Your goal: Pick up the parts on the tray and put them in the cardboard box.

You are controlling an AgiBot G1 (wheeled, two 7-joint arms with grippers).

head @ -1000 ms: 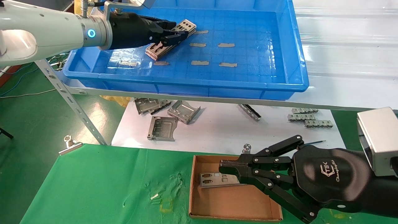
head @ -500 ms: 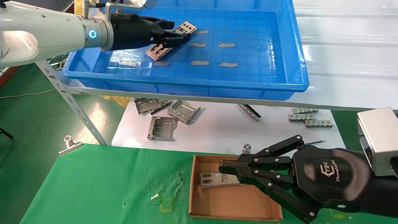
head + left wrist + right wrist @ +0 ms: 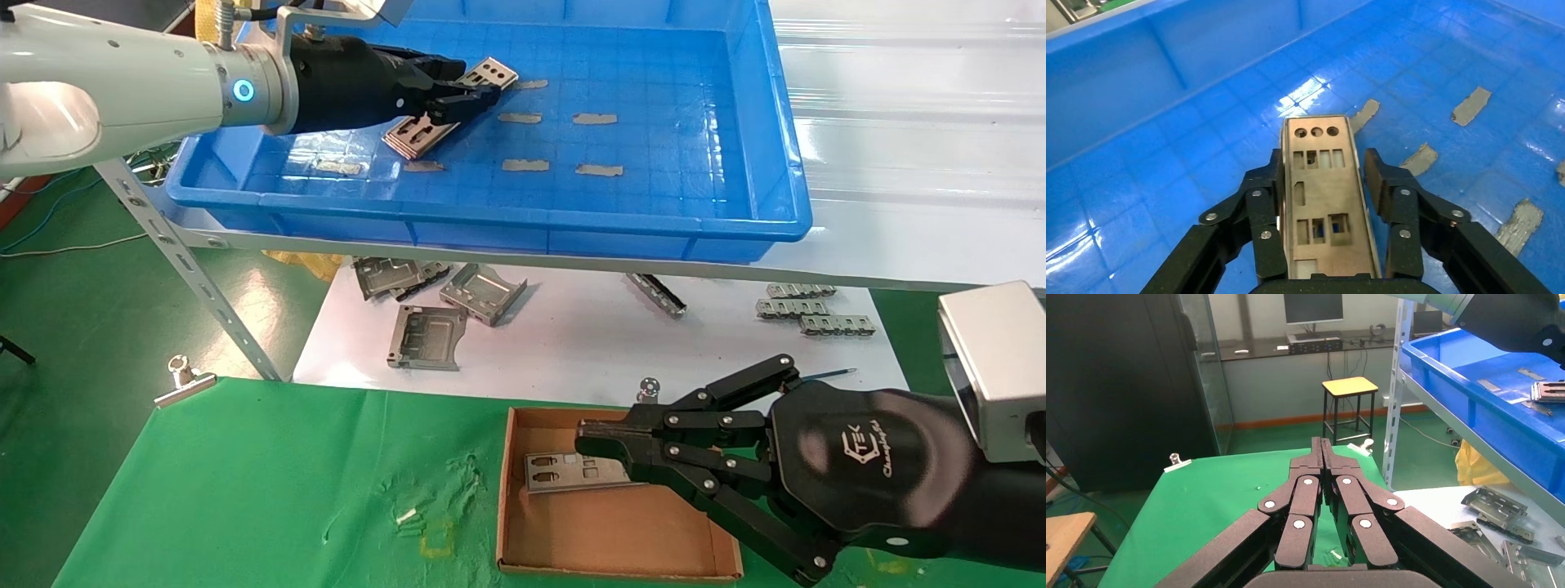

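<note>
A stack of parts (image 3: 417,133) lies in the near left of the blue tray (image 3: 490,216). My left gripper (image 3: 466,86) reaches into the tray and straddles the top plate (image 3: 1318,184) along its length. The left gripper (image 3: 1321,165) is open: one pad rests against the plate's long edge, the other stands a narrow gap off. One plate (image 3: 572,472) lies flat in the cardboard box (image 3: 605,531) on the green cloth. My right gripper (image 3: 584,437) hovers over the box's far edge, shut and empty; the right wrist view shows the right gripper (image 3: 1321,444) with its fingers pressed together.
Grey tape strips (image 3: 523,165) dot the tray floor. Below the tray shelf, bent metal brackets (image 3: 482,292) and toothed strips (image 3: 809,310) lie on a white sheet. A slanted shelf strut (image 3: 188,269) and a binder clip (image 3: 184,380) sit at the left.
The left gripper is open a little wider around the top plate than before. The right arm has not moved.
</note>
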